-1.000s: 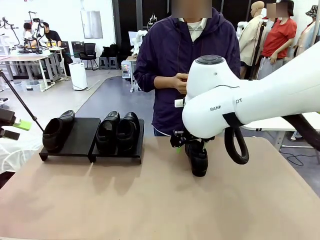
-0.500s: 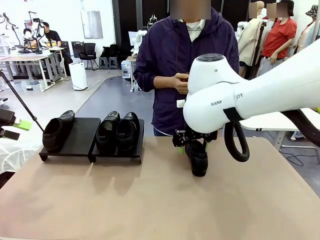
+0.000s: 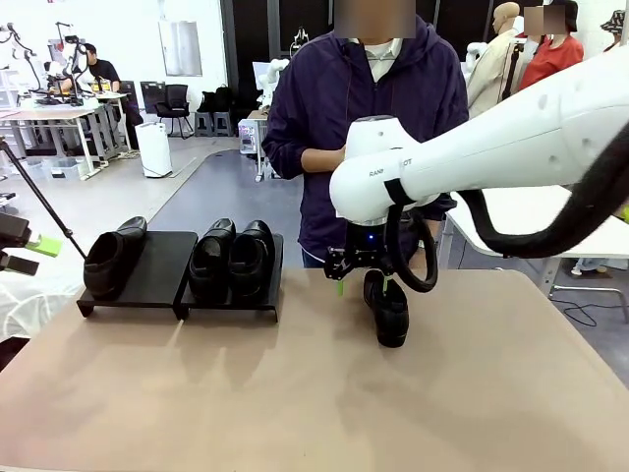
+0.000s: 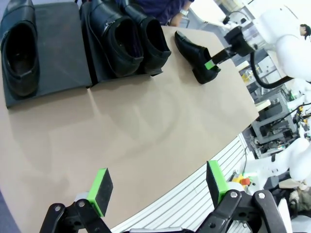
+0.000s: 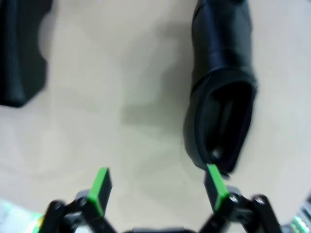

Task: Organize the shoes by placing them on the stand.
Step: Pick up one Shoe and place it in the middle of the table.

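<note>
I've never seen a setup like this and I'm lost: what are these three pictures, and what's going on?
Two white robot arms share a table with a person. One picture looks across the table from the robot's side; the other two come from cameras on each wrist. Three black shoes sit on a low black stand; a fourth shoe lies on the table. The right gripper is open beside that shoe's heel, one finger close to it, holding nothing. The left gripper is open, off the table edge.

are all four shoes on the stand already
No, three shoes sit on the stand, while the fourth shoe stands on the table beside the open right gripper.
</note>
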{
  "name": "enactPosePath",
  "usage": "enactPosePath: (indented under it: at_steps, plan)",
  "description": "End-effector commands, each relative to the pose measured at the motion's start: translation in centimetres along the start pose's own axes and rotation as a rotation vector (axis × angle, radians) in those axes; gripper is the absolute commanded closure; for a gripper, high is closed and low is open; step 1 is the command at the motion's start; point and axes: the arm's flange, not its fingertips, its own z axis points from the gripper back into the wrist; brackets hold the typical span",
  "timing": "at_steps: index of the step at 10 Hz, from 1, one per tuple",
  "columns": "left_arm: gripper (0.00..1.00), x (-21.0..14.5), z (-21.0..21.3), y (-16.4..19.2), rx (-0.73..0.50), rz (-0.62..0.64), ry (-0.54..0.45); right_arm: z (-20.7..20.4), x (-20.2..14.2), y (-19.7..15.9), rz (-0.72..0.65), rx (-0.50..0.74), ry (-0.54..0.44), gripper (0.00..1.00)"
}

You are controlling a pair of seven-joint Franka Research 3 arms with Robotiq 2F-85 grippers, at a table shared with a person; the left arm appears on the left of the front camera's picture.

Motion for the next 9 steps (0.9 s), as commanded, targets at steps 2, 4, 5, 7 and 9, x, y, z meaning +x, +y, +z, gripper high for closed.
enactPosePath:
  at_steps: [2,4,5,7,9]
  plan:
    - [0.00,-0.3,0.1,-0.1,0.002,0.006,0.007,-1.0,2.6,0.6,-0.096,-0.062,0.007,0.00]
    - [0.00,-0.3,0.1,-0.1,0.002,0.006,0.007,-2.5,3.9,-0.5,-0.113,-0.075,-0.013,0.00]
    - [0.00,-0.3,0.1,-0.1,0.002,0.006,0.007,-3.1,4.2,-1.1,-0.103,-0.072,-0.014,0.00]
    - [0.00,-0.3,0.1,-0.1,0.002,0.006,0.007,-4.5,4.3,-1.8,-0.060,-0.082,0.007,0.00]
    - [0.00,-0.3,0.1,-0.1,0.002,0.006,0.007,-5.6,4.4,-2.3,-0.059,-0.085,-0.010,0.00]
